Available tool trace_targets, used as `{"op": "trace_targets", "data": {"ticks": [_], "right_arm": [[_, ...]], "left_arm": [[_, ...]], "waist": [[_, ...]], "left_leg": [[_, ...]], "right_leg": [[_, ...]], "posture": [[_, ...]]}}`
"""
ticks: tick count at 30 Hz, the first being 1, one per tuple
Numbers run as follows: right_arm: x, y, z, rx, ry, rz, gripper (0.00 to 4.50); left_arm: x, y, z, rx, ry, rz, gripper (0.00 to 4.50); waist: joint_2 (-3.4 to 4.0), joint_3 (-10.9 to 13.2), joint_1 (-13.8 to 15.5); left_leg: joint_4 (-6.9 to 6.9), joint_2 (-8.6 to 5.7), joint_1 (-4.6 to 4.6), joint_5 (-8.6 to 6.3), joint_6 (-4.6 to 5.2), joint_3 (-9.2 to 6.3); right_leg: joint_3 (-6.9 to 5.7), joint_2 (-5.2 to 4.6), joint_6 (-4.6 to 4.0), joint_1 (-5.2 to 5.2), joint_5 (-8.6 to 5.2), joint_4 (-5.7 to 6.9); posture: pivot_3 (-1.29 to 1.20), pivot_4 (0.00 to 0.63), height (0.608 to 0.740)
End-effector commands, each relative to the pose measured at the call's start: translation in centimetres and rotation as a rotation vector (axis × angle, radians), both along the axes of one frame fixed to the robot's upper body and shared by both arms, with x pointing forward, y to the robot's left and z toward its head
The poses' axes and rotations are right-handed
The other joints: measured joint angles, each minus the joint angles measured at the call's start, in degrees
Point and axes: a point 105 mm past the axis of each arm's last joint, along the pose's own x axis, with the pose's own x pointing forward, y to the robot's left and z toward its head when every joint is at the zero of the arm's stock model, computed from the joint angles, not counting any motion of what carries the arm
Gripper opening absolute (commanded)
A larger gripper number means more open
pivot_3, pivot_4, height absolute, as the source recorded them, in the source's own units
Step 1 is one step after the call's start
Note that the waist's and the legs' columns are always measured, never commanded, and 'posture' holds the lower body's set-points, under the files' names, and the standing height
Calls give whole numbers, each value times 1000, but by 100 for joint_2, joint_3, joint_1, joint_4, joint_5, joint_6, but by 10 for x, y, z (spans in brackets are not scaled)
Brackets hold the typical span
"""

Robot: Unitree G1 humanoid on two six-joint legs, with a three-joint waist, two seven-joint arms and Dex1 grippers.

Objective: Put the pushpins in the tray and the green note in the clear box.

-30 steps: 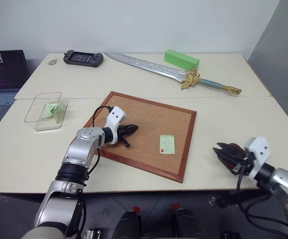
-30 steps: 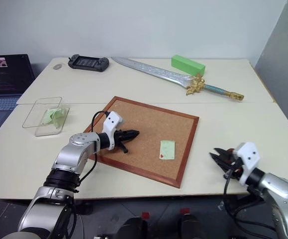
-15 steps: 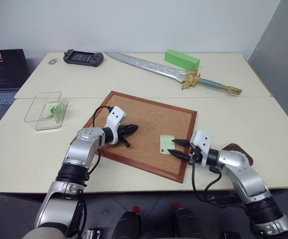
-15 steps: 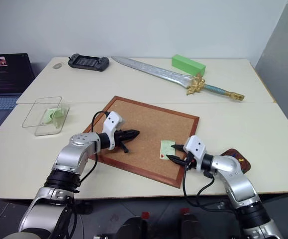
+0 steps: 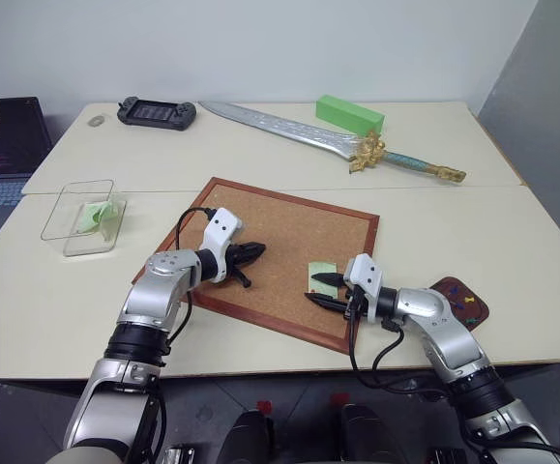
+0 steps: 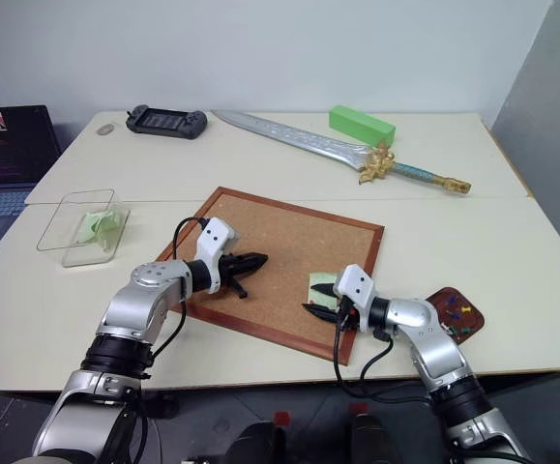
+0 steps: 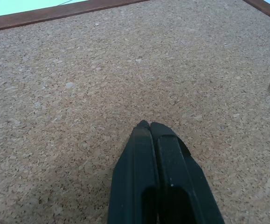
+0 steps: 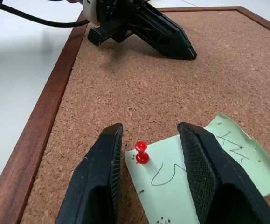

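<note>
Since 1 second ago the right gripper (image 8: 146, 140) has swung in from the table's right front edge, above the tray, to the cork board (image 5: 289, 232), and the tray (image 5: 458, 300) it hid now lies uncovered near that edge, with small coloured pins in it. The left gripper (image 5: 255, 253) has stayed where it was over the board's left half.

The right gripper's 2 black fingers are spread, 1 on each side of the red pushpin (image 8: 141, 152). That pin stands upright in a corner of the green note (image 8: 204, 165), pinning it to the board's front right part. The fingers are close beside the pin; whether they touch it cannot be told. The head views show the note (image 6: 322, 286) partly hidden behind this gripper, and the pin cannot be made out there; the right wrist view shows the pin's head and the scribbled writing on the paper plainly. It also shows the left gripper's black fingers (image 8: 165, 35) farther across the cork.

The left wrist view shows the left gripper pressed together, holding nothing, with its tips just over bare cork.

The clear box (image 5: 65, 213) sits near the table's left edge, with a pale green slip (image 5: 94, 215) already inside. Along the far edge lie a toy sword (image 5: 328, 143), a bright green block (image 5: 349, 113) and a black handheld console (image 5: 156, 112).
</note>
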Motion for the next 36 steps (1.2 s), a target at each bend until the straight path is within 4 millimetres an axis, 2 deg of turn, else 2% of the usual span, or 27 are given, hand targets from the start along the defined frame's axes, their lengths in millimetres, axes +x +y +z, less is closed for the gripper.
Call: {"op": "trace_targets", "data": {"ticks": [1, 6, 8, 10, 11, 17, 21, 27, 32, 36], "right_arm": [[2, 6, 3, -5, -36, 28, 1978], [1, 7, -1, -7, -29, 35, 1978], [1, 7, -2, -6, -24, 41, 1611], [0, 6, -3, -11, -23, 47, 1512], [-1, 6, -3, -13, -23, 48, 1202], [-2, -2, -5, -35, -24, 52, 29], [-2, 0, -4, -33, -29, 56, 29], [-4, 3, 20, 43, -98, 68, 29], [-5, -2, 34, 49, -139, 62, 29], [-4, -8, 37, 35, -149, 51, 29]], "left_arm": [[-3, 4, -12, 24, 46, 15, 0], [-3, 2, -12, 21, 42, 13, 0], [-4, 2, -12, 20, 42, 13, 0], [-4, 2, -12, 20, 42, 13, 0], [-4, 2, -12, 19, 43, 13, 0], [-5, 2, -12, 18, 40, 18, 0], [-5, 2, -12, 18, 39, 19, 0], [-5, 2, -13, 19, 39, 20, 0], [-6, 3, -14, 18, 43, 21, 0], [-6, 3, -14, 18, 40, 21, 0]], "waist": [[0, 0, 0], [0, 0, -1], [0, 0, 0], [0, 0, 0], [0, 0, -1], [0, 0, -1], [0, 0, 0], [0, 0, -1], [0, 0, 0], [0, 0, 2]], "left_leg": [[0, 0, 0, 0, 0, 0], [0, 0, 1, 0, 0, 0], [1, 0, 1, 0, 0, 0], [1, 0, 1, 0, 0, 0], [0, 0, 2, 0, 0, 0], [0, 0, 1, 0, 0, -1], [0, 0, 1, 0, 0, -1], [0, 0, 0, 0, 0, -1], [-1, 0, -6, 0, 0, -2], [-1, 1, -5, 0, 0, -1]], "right_leg": [[0, 0, 0, 0, 0, 0], [0, 1, 0, 1, 0, 0], [0, 0, 0, 1, 0, 0], [0, 0, 0, 1, 0, 0], [0, 0, 0, 1, 0, 0], [0, 0, 0, 1, 0, 0], [0, -1, 0, 2, 0, 0], [0, -1, 0, 1, 0, 0], [0, -3, 0, -5, 0, -1], [0, -3, 0, -4, 0, -1]], "posture": [[0, 150, 740], [0, 150, 740], [0, 150, 740], [0, 150, 740], [0, 150, 740], [0, 150, 740], [0, 150, 740], [0, 150, 740], [0, 150, 740], [0, 150, 740]]}}
